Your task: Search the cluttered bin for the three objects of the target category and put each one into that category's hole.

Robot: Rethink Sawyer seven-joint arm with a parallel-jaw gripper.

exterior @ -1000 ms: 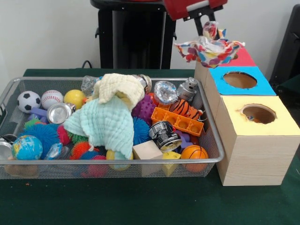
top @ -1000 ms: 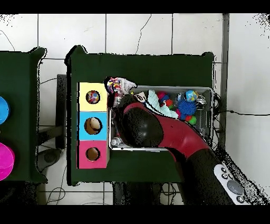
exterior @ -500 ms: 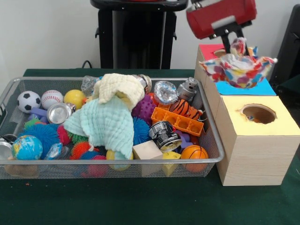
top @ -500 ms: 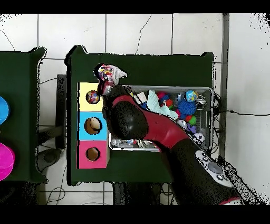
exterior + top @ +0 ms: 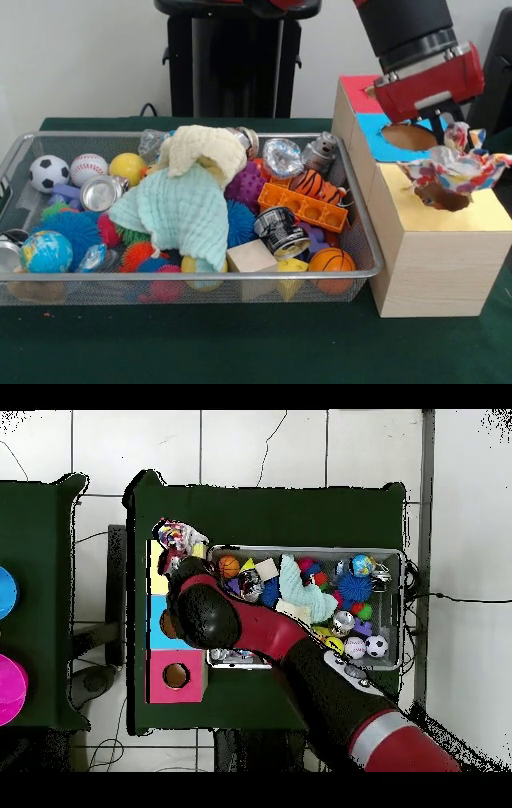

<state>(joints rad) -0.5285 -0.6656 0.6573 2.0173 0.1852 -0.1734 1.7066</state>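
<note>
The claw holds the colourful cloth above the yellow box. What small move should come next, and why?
Probably lower it a little, then release. In the front view the claw holds the multicoloured patterned cloth right over the round hole of the yellow-topped wooden box. The cloth spreads wider than the hole, so dropping from higher might leave it on the rim.

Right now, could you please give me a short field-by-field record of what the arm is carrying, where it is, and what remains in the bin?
carried item: multicoloured cloth
pincer: shut on the cloth, fingertips hidden by it
position: over the yellow-topped box, cloth covering part of its hole
other boxes: blue-topped box, red-topped box
bin: still holds pale green cloth, cream cloth
</note>
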